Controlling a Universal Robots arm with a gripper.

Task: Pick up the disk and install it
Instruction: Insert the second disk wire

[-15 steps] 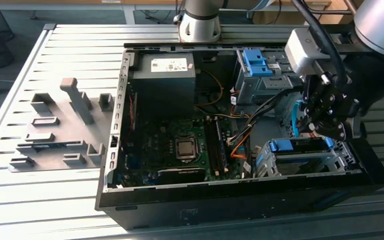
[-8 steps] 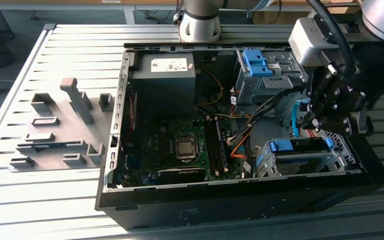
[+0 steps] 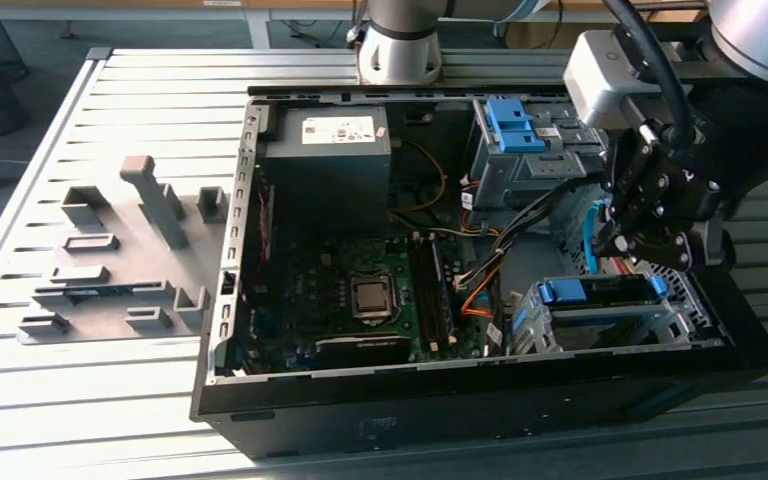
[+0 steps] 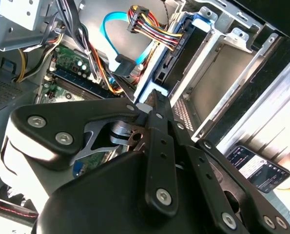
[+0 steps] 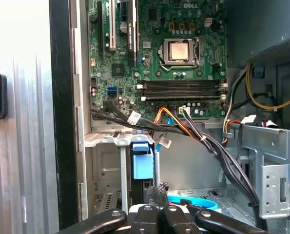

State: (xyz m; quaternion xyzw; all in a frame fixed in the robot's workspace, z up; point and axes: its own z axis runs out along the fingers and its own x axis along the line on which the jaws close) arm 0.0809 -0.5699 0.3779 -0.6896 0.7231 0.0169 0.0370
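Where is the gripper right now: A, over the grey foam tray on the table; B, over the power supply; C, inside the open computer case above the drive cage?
C: in the exterior view the gripper hangs inside the open computer case, just above the drive cage with its blue rail.

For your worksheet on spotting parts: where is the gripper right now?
In the exterior view the gripper hangs at the view's right, inside the open computer case, just above the drive cage with the blue-railed disk.
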